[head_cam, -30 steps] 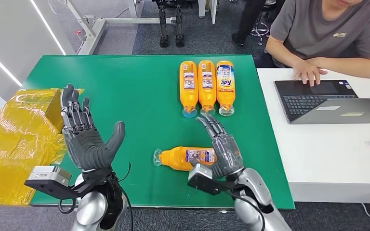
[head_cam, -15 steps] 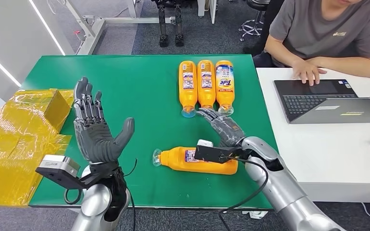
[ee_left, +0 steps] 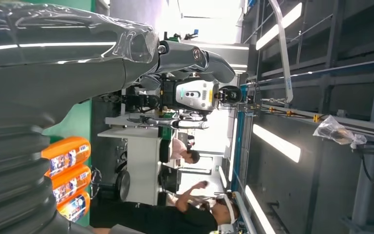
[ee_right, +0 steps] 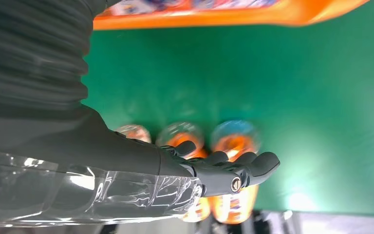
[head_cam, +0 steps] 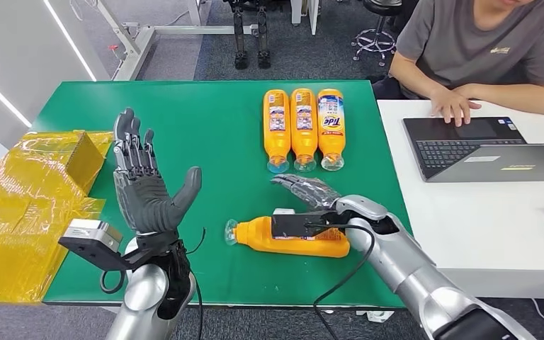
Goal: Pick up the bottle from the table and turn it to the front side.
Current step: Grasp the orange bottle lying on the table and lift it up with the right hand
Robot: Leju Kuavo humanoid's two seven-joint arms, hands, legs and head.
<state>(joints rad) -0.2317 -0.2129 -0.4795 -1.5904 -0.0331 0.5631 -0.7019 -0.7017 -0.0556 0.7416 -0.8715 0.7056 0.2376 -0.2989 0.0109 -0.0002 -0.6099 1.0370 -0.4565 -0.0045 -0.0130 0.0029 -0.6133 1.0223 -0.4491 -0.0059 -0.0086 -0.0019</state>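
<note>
**Bottle lies flat, right hand just over it**

Bottle (head_cam: 290, 236) on its side on the green table (head_cam: 184, 127), cap pointing to nine o'clock, orange body running out to three o'clock, near the front edge. From the head view, the right hand (head_cam: 304, 190) sits just beyond it at about twelve o'clock, fingers stretched out close together, gripping nothing; the wrist camera block covers part of the label. Over at nine o'clock the left hand (head_cam: 145, 188) stands raised, palm facing away, fingers up and thumb out, nothing in it. Three more orange bottles (head_cam: 303, 129) lie side by side at twelve o'clock, caps toward the robot. Yellow wrapped boxes (head_cam: 32, 205) sit at the table's left end. A person (head_cam: 482, 57) sits at a laptop (head_cam: 482, 149) on the white table at two o'clock.

Left wrist view: grey fingers reaching out into the room, the row of three alongside.

Right wrist view: fingers (ee_right: 233, 168) extended together over the green, hovering before the three caps, the lying bottle's orange edge behind the wrist.
</note>
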